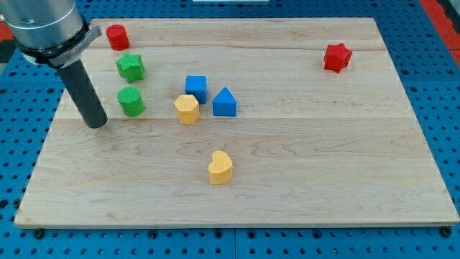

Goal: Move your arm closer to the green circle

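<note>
Tip (pixel 95 124) of my rod is down on the wooden board (pixel 302 180), just to the view's left of the green circle (pixel 131 101), near but apart. No fingers on me, just this plain rod, holding nothing. Green star (pixel 131 67) sits right above the circle, red cylinder (pixel 117 36) beyond, yellow hexagon (pixel 187 108) off right.

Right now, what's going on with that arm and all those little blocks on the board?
A robot arm with a dark rod is working over a wooden board of coloured blocks. My tip rests near the view's left edge, just left of the green circle and not touching it. A green star and a red cylinder sit above the circle. Blue, yellow and red blocks lie farther right, untouched.
</note>
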